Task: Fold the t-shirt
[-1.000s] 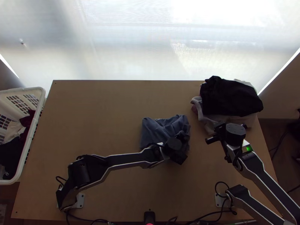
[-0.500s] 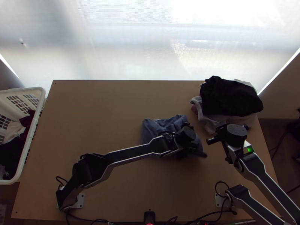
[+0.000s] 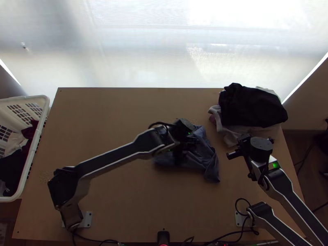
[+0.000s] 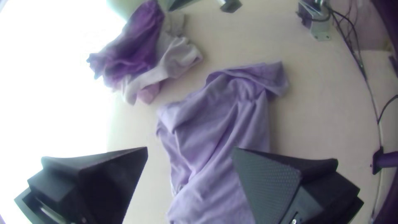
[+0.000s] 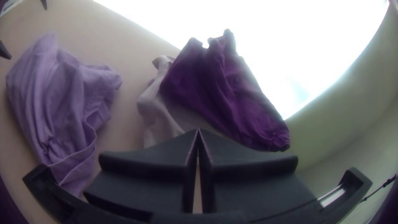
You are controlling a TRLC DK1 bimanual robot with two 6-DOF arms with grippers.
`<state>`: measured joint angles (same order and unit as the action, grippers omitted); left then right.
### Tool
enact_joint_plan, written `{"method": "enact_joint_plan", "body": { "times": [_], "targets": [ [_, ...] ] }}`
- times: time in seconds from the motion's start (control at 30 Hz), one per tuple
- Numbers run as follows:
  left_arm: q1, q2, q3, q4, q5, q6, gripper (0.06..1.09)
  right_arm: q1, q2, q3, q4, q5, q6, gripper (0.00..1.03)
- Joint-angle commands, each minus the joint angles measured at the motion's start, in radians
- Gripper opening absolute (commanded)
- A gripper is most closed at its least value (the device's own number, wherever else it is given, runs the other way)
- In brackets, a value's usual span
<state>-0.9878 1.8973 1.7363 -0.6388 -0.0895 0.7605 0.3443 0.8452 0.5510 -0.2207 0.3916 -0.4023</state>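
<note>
The left gripper (image 3: 184, 145) is over the left part of the blue-grey t-shirt (image 3: 206, 158), near the table's middle. In the left wrist view the left gripper (image 4: 190, 150) stands open above the shirt (image 4: 215, 120), which looks lilac there. The shirt lies bunched and creased, one corner pointing to the lower right in the top view. Right of it, by the clothes pile, is the right gripper (image 3: 251, 145). Its fingertips meet in the right wrist view, with nothing visible between them; the right gripper (image 5: 198, 131) stands apart from the shirt (image 5: 54, 95).
A pile of clothes, black garment (image 3: 250, 106) on top and pale cloth (image 3: 229, 133) below, lies at the table's far right corner. A white basket (image 3: 35, 143) with clothes stands beyond the left edge. Bare wood (image 3: 102, 127) stretches across the table's left side.
My left gripper went right, then back up and left over the shirt. The shirt's right part has shifted, with a corner now farther toward the lower right. The right arm has barely moved.
</note>
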Motion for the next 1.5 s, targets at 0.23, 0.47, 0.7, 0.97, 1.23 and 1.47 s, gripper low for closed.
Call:
{"method": "enact_joint_plan", "body": {
  "times": [0.23,0.47,0.7,0.97,1.23,1.47],
  "targets": [
    [0.261,-0.092,-0.047,-0.243,0.068,-0.283,0.93,0.223,0.183,0.145,-0.028,-0.045,0.049,0.03],
    [0.342,-0.139,-0.207,-0.205,0.088,-0.286,0.94,0.367,0.308,0.228,-0.029,-0.042,0.056,0.18],
    [0.471,-0.205,-0.253,-0.211,0.106,-0.231,1.02,0.478,0.502,0.443,-0.164,-0.042,0.217,0.5],
    [0.552,-0.31,-0.325,-0.208,0.114,-0.191,1.04,0.674,0.631,0.472,-0.169,-0.022,0.197,0.98],
    [0.696,-0.449,-0.366,-0.199,0.116,-0.159,1.04,0.852,0.778,0.448,-0.085,0.205,0.12,0.98],
    [0.736,-0.581,-0.458,-0.179,0.116,-0.159,1.04,0.92,0.853,0.395,0.024,0.311,0.042,0.98]
  ]
}}
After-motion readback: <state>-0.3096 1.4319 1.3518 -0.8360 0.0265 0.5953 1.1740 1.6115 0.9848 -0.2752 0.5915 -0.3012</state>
